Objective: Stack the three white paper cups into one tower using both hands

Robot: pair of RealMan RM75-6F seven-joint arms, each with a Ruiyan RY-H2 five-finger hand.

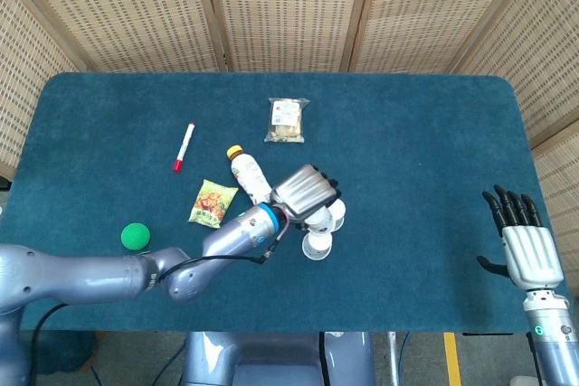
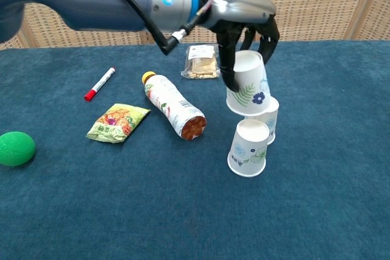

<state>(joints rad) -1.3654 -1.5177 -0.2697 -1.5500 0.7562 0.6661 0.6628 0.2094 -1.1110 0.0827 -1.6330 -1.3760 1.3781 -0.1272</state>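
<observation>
Robot hand [image 2: 247, 25] holds cup [image 2: 247, 92] above blue table [image 2: 183, 211], wicker screens [image 2: 201, 4] behind.

Bright, even overhead light, soft short shadows on the blue table [image 2: 341, 211], both views sharp, no glare or blur.
</observation>
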